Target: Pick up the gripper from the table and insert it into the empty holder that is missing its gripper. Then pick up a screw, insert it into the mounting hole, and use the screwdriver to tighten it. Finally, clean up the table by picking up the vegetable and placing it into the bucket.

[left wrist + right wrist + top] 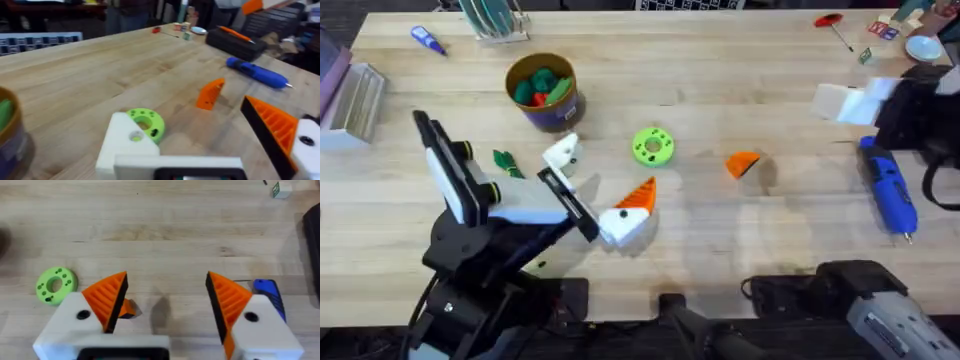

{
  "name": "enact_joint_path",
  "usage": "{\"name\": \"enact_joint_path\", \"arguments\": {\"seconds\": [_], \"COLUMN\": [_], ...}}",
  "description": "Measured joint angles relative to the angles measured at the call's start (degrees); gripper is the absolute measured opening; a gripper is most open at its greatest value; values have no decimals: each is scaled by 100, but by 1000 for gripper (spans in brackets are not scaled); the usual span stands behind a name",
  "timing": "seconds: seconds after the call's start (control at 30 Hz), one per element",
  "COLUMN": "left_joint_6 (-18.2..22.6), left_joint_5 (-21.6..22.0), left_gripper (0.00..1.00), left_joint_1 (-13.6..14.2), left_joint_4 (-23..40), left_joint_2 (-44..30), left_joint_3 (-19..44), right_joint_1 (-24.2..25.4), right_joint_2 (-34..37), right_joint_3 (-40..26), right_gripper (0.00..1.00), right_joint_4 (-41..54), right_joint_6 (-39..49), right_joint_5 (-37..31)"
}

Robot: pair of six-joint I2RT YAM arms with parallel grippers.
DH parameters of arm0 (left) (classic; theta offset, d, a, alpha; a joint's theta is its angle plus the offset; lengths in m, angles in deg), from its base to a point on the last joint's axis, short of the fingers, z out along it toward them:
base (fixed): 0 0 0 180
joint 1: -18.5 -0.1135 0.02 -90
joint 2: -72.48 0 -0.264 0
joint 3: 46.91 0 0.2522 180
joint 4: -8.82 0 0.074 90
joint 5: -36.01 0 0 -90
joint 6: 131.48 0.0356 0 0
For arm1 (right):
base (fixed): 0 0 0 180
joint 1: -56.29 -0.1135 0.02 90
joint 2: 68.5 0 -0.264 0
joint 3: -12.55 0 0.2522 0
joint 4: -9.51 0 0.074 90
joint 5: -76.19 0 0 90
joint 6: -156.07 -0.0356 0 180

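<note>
While my left gripper (600, 190) hung low over the table (740, 80) near its front edge, its fingers stood wide apart and held nothing; one finger carried an orange ribbed pad (272, 122), and the other was the holder (127, 142), a bare white mount with an open screw hole. The gripper (743, 164), the loose orange wedge, lay alone on the wood toward the middle of the table, clear of both my hands. A green ring-shaped disc (653, 146) sat between it and the holder. The vegetable (506, 161) lay just beyond my left arm, and the bucket (542, 92) stood further back toward the far left corner with green and red pieces inside. The screwdriver (889, 187) lay by the right edge. My right gripper (165, 305) hovered above the wedge with both orange-padded fingers spread open, gripping nothing.
</note>
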Motion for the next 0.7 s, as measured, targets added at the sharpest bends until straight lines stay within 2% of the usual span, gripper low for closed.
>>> {"name": "enact_joint_path", "arguments": {"seconds": [0.23,0.37,0.53,0.7], "left_joint_6": [0,0,0,0], "left_joint_5": [-1029,-1430,-1636,-1719], "left_gripper": [986,986,986,987], "left_joint_1": [0,0,0,0], "left_joint_4": [24,46,61,63], "left_joint_2": [0,0,0,0], "left_joint_3": [0,0,0,0], "right_joint_1": [-32,-387,-877,-977], "right_joint_2": [305,905,1735,2322], "right_joint_3": [0,-79,-299,-343], "right_gripper": [952,952,952,952], "right_joint_4": [244,692,1101,1174], "right_joint_6": [34,324,818,1054], "right_joint_5": [512,712,795,819]}}
